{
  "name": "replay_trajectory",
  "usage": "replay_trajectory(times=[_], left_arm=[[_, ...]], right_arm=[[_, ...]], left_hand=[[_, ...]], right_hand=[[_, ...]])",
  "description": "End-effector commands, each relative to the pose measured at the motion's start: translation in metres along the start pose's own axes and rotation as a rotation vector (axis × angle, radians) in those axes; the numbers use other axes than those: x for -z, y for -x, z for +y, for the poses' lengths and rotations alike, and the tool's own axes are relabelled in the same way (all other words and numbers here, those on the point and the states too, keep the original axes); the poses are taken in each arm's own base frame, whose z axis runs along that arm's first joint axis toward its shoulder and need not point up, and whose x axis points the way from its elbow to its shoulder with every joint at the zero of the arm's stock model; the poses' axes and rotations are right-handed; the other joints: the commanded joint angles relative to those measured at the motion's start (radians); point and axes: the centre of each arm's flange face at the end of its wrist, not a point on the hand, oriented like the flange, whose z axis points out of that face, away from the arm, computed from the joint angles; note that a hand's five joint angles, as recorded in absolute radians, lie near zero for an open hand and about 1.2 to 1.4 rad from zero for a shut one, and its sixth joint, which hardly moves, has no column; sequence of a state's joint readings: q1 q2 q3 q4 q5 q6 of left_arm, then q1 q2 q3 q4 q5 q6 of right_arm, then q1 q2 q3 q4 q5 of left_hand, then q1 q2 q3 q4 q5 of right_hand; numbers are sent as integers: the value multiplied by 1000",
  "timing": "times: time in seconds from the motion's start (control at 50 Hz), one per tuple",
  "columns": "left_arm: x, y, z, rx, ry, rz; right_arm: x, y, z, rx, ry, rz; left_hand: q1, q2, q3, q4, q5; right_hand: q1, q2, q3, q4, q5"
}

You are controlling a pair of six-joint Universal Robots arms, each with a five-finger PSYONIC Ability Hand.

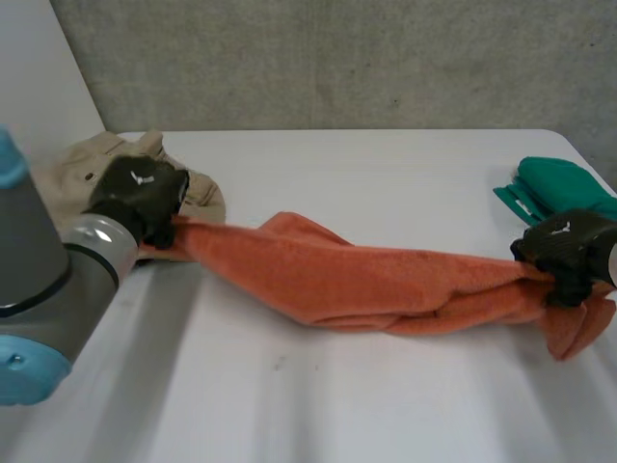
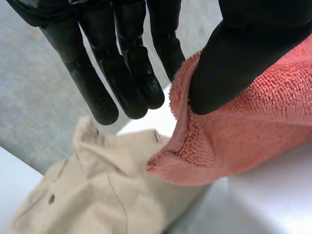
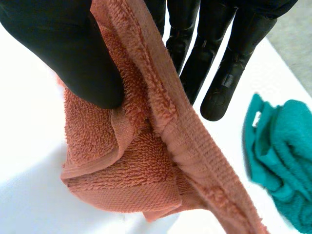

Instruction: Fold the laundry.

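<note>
In right hand (image 1: 569,249), perhaps towel (image 1: 357,280) corner

- The towel (image 1: 366,285) is stretched over the table (image 1: 386,174), from centre left to centre right of the frame.
- Its left end is pinched by the left hand (image 1: 140,198), and its right end by the right hand (image 1: 569,253).
- A crumpled garment (image 1: 67,169) is seen at upper left, just behind the left hand.
- A folded cloth (image 1: 564,183) is placed at the right edge, behind the right hand.
</note>
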State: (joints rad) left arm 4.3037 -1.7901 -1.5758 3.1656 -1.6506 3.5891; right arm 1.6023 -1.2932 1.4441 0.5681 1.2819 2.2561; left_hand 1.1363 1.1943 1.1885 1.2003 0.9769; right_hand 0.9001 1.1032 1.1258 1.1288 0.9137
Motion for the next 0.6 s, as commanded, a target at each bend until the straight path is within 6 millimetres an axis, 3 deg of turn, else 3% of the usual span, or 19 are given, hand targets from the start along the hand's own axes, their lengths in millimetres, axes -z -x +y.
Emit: replay_trajectory(times=[0.02,0.28,0.6], left_arm=[[-29,-18,31,-58,93,45],[-30,-20,30,-60,87,52],[-28,-18,24,-63,73,47]], right_arm=[[-32,0,12,9,62,-54],[-37,-1,12,-40,59,-57],[-27,-24,-7,41,0,33]], left_hand=[[260,202,208,196,245],[260,202,208,196,245],[260,202,208,196,245]], right_hand=[[107,-96,-119,-122,-81],[80,-123,-145,-148,-108],[-37,-240,-263,-266,-225]])
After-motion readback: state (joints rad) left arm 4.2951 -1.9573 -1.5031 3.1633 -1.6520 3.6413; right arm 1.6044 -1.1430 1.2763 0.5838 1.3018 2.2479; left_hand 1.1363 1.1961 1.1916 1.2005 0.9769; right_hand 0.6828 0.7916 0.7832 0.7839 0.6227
